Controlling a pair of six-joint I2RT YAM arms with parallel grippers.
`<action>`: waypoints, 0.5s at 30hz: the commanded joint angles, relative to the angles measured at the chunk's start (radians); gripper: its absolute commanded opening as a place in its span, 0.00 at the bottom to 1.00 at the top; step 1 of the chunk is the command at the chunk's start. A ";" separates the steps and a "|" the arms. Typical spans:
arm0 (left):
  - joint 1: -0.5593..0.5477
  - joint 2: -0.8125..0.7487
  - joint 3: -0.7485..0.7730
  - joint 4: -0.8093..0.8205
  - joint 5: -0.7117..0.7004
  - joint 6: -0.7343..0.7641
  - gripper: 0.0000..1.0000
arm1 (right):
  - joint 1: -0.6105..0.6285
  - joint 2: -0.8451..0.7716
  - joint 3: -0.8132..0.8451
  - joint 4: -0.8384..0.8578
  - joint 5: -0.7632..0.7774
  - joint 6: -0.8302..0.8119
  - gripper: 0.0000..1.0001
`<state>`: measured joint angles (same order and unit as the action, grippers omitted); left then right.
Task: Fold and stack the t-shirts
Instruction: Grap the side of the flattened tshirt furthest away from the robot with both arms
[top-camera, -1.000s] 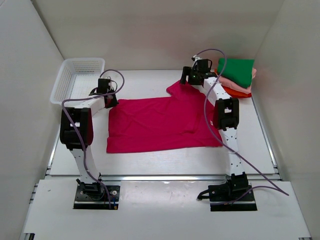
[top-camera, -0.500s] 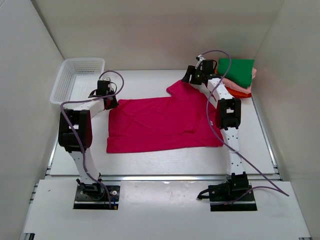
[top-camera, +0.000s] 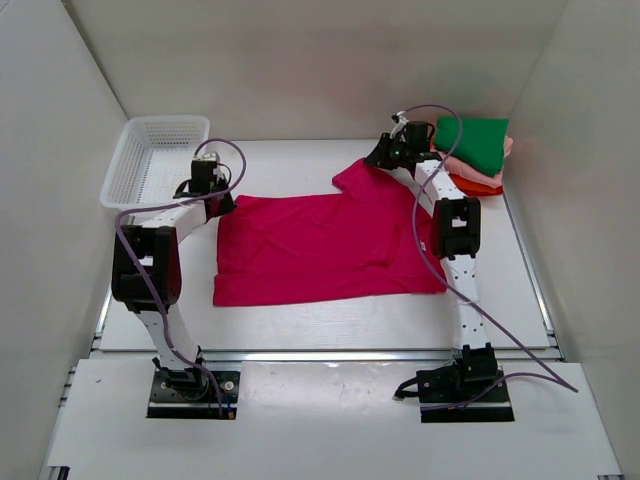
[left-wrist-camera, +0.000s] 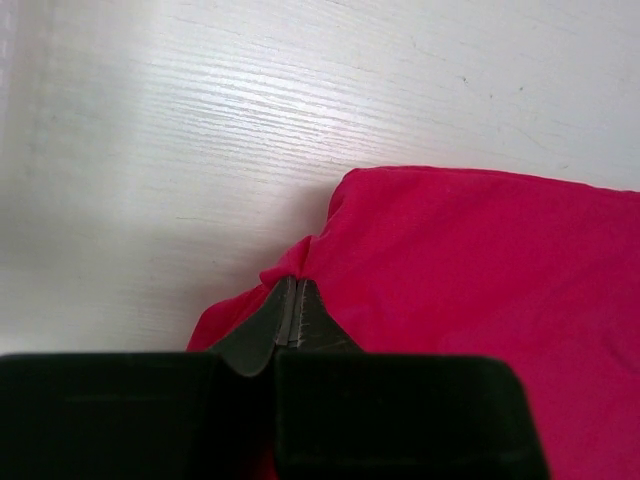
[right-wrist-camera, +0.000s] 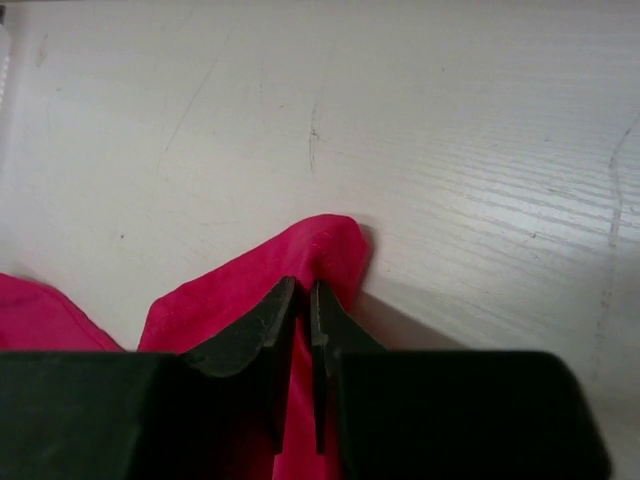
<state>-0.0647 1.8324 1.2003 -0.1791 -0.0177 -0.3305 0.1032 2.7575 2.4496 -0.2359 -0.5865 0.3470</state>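
Note:
A magenta-pink t-shirt (top-camera: 320, 245) lies spread flat on the white table. My left gripper (top-camera: 222, 203) sits at its far left corner and is shut, a fold of the cloth (left-wrist-camera: 480, 260) pinched at the tips (left-wrist-camera: 291, 285). At the far right sleeve (right-wrist-camera: 230, 290), my right gripper (top-camera: 376, 160) has its jaws nearly together with a ridge of that cloth between them (right-wrist-camera: 305, 290). Folded t-shirts are stacked at the far right: green (top-camera: 472, 143) on top, light pink (top-camera: 506, 146) under it, orange (top-camera: 476, 184) below.
A white mesh basket (top-camera: 165, 121) stands at the far left corner, just behind the left arm. Side walls close in on both sides. The right arm's purple cable (top-camera: 430, 108) loops above the stack.
My right gripper's jaws have closed from wide onto the sleeve. The left arm's elbow has shifted a little to the left, its gripper staying shut on the shirt corner.

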 joint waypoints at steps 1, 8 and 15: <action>0.000 -0.061 -0.018 0.033 0.009 -0.010 0.00 | -0.025 0.020 0.041 0.082 -0.053 0.056 0.07; 0.020 -0.042 -0.021 0.013 0.004 -0.007 0.00 | -0.037 0.011 0.051 0.060 -0.056 0.000 0.00; 0.035 -0.166 -0.137 0.058 -0.014 -0.010 0.00 | -0.048 -0.211 -0.131 0.027 -0.006 -0.180 0.00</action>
<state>-0.0399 1.7874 1.1122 -0.1551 -0.0166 -0.3355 0.0647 2.7350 2.3859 -0.2466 -0.6075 0.2623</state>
